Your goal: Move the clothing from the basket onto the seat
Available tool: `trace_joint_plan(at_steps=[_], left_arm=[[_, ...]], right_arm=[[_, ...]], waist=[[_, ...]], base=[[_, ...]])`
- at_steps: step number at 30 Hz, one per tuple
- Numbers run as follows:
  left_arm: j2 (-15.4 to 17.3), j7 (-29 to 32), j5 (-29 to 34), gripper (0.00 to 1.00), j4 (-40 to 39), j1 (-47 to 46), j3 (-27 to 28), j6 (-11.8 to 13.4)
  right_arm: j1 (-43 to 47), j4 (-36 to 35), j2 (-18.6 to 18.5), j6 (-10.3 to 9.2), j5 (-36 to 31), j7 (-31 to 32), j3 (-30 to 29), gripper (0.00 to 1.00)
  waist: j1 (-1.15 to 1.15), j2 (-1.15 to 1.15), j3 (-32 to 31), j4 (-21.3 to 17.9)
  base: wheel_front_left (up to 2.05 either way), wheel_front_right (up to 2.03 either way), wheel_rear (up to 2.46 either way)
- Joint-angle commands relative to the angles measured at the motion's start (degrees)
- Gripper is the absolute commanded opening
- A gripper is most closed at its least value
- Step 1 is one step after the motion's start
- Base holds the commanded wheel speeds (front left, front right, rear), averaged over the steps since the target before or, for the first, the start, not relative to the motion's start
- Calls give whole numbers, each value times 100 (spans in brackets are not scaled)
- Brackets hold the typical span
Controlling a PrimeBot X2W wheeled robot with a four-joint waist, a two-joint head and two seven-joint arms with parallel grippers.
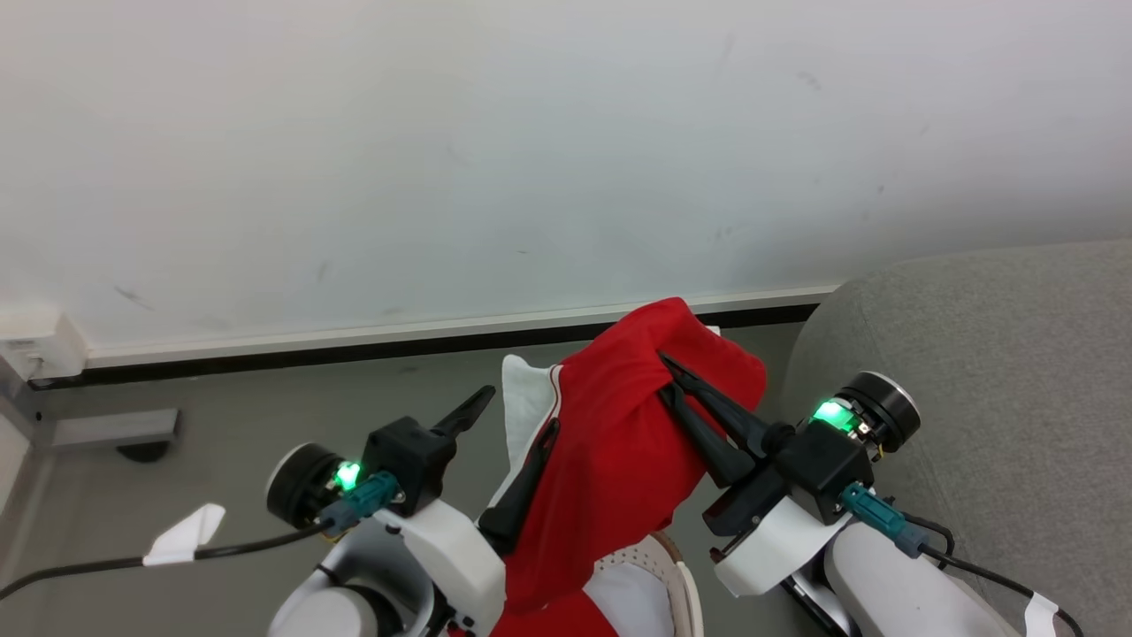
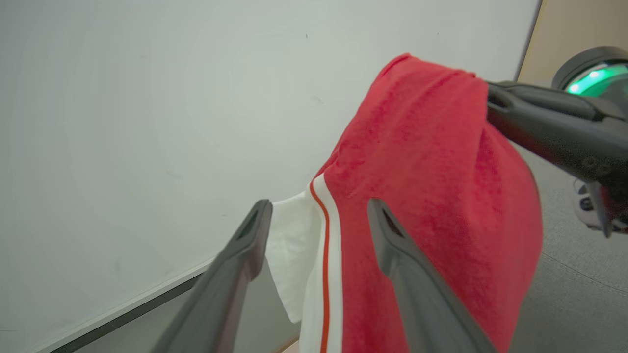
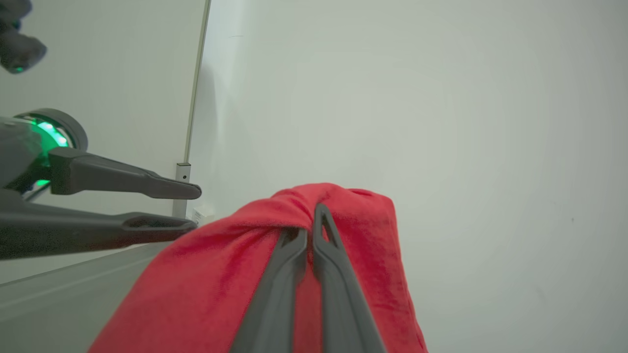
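The clothing (image 1: 610, 451) is a red garment with a white panel and striped trim, hanging in the air above the basket (image 1: 688, 588). My right gripper (image 1: 665, 375) is shut on a fold at its top, seen close up in the right wrist view with gripper (image 3: 311, 221) and clothing (image 3: 221, 274). My left gripper (image 1: 517, 416) stands open beside the garment's white edge, one finger against the cloth. In the left wrist view the clothing (image 2: 431, 162) hangs past the spread left gripper (image 2: 319, 206), with the right gripper (image 2: 495, 103) pinching its top. The grey seat (image 1: 999, 354) lies to the right.
A white wall (image 1: 531, 133) with a dark baseboard runs straight ahead over grey floor. A cable with a white tag (image 1: 187, 533) trails at the lower left. A white box (image 1: 115, 429) sits low on the wall at the left. The open left gripper (image 3: 196, 208) shows in the right wrist view.
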Motion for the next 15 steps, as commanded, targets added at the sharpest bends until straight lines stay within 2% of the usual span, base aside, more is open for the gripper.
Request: trace_joint_plan(at_steps=[1, 7, 15], left_arm=[[36, -47, 18, 100, 1, 65, 6, 21], [74, -109, 6, 100, -3, 124, 4, 55], [-34, -275, 33, 100, 13, 160, -170, 71]], right_arm=[[-15, -41, -37, -14, 53, -21, -16, 0], [-28, -138, -103, -14, 115, -21, -132, 0], [121, -404, -337, -14, 134, -21, -545, 0]], waist=[[0, 0, 19, -60], [0, 0, 102, -498], [0, 0, 446, -1458]], base=[[0, 0, 0], [0, 0, 0], [0, 0, 0]])
